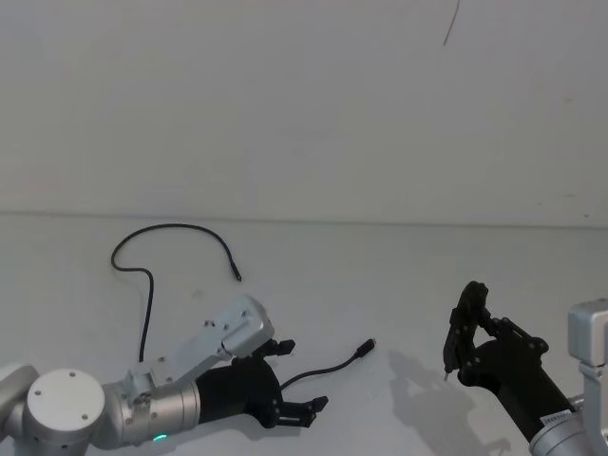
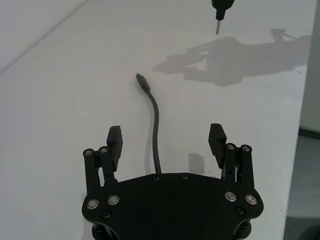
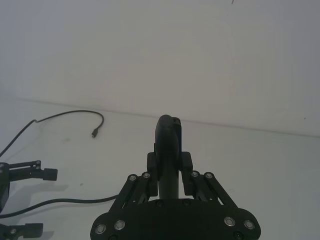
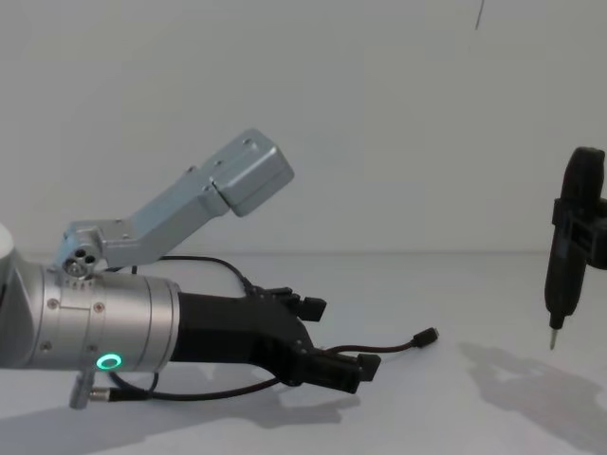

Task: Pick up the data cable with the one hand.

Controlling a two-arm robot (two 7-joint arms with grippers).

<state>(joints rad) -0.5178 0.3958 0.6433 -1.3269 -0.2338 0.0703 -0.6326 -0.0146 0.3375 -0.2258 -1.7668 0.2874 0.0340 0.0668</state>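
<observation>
The data cable (image 1: 142, 313) is thin and black and lies on the white table in a long loop. One plug end (image 1: 367, 347) rests right of my left gripper (image 1: 302, 376). That gripper is open and low over the table. In the left wrist view the cable (image 2: 155, 125) runs between the two fingers (image 2: 114, 137) without touching them, its plug (image 2: 142, 81) ahead of the left gripper (image 2: 166, 137). The chest view shows the left gripper (image 4: 332, 339) open, with the plug (image 4: 427, 336) beyond it. My right gripper (image 1: 468, 318) is shut on a black pen-like tool (image 1: 456, 337).
The pen-like tool (image 4: 567, 256) hangs tip down above the table at the right, well away from the cable end. The cable's far end (image 3: 94, 133) lies near the back wall. Bare white table (image 1: 380, 275) stretches between the two arms.
</observation>
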